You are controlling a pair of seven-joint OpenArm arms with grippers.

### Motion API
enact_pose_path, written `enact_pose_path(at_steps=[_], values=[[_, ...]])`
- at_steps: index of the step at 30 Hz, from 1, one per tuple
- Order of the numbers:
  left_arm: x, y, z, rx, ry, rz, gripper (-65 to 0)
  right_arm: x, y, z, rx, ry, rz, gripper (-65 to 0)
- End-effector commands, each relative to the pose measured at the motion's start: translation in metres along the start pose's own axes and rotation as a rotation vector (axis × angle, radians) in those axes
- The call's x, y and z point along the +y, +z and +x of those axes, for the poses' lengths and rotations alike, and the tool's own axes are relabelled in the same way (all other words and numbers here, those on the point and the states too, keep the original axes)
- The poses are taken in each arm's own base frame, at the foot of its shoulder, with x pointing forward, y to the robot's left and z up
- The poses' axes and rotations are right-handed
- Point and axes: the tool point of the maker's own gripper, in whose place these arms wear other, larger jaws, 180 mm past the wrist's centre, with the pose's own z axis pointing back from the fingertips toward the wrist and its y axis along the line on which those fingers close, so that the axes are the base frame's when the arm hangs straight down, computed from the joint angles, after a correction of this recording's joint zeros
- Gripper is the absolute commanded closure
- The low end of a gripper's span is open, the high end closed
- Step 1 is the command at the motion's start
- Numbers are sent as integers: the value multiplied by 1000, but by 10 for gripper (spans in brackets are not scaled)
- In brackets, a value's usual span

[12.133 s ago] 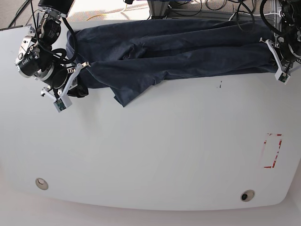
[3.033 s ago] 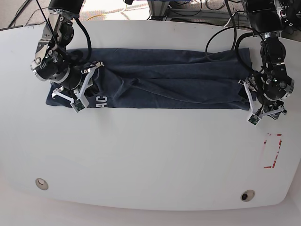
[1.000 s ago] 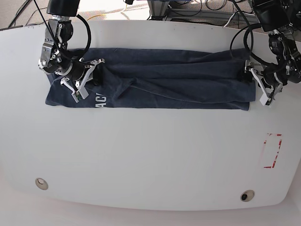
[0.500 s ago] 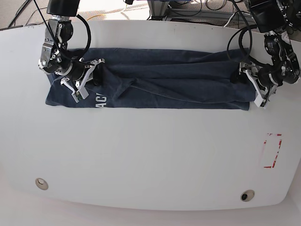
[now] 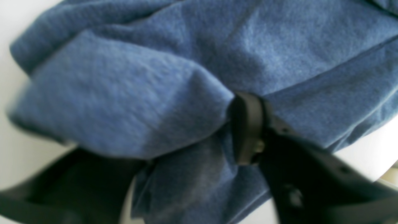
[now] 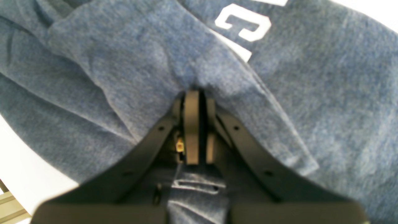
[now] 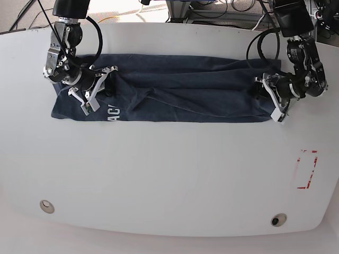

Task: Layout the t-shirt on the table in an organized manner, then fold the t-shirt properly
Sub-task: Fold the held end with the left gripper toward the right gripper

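We have the t-shirt [image 7: 185,95] lying on the table [image 7: 169,174] as a long narrow band stretched between our two sets of fingers, so the lengthwise fold looks done. Our right fingers [image 6: 196,102] are pressed together, pinching a ridge of cloth just beside the white lettering [image 6: 242,25]. Our left fingers [image 5: 199,137] have a thick bunch of the hem end between them, not yet gripping it. The crosswise folds, bringing the ends together, are still left.
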Motion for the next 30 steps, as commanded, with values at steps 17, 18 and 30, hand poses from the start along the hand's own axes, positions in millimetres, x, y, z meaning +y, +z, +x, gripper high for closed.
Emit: enact_pose_path(at_steps=[17,18,30], values=[[4,40,35,-18,-162,120,0,-7,3,0,18,17,-24,-30],[3,44,37,-16,-175,128,0,-7,3,0,18,17,-24,-30],[-56,28,52,-1,-371,47,0,-6,2,1,17,16,-22,-30]])
